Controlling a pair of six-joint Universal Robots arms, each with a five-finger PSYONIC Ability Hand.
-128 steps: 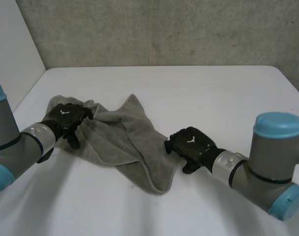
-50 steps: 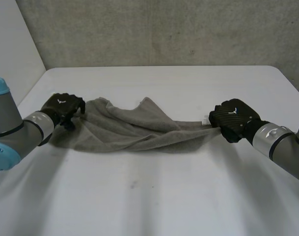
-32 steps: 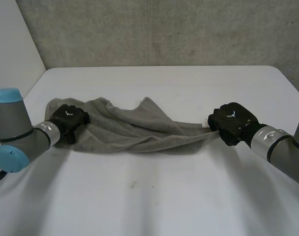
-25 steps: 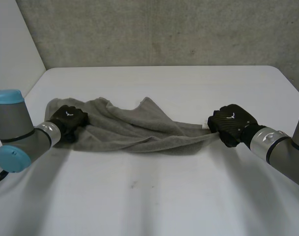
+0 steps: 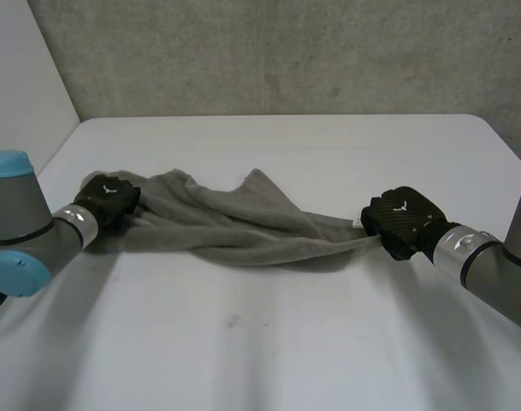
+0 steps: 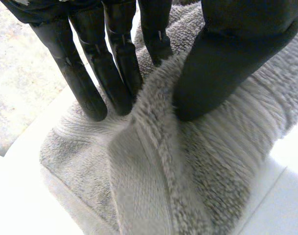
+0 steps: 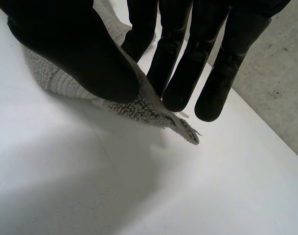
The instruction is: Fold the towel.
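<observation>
The grey towel (image 5: pixel 243 224) lies stretched in a rumpled band across the white table (image 5: pixel 269 342). My left hand (image 5: pixel 107 198) rests on its left end. In the left wrist view a raised ridge of towel (image 6: pixel 153 186) is pinched between the thumb (image 6: pixel 227 58) and the fingers (image 6: pixel 114 68). My right hand (image 5: pixel 400 221) holds the towel's right corner. Its own wrist view shows the thumb (image 7: pixel 75 54) and fingers (image 7: pixel 178 73) pinching that corner (image 7: pixel 156 111) just above the table.
A concrete wall (image 5: pixel 286 51) stands behind the table's far edge (image 5: pixel 277 116), and a white wall (image 5: pixel 20 94) runs along the left. Bare tabletop lies in front of the towel, with a small dark speck (image 5: pixel 233 323) on it.
The right hand has pulled the towel's corner out to the right, stretching the crumpled cloth. In the last second the left hand closed on the left end, and the right hand shifted slightly.
</observation>
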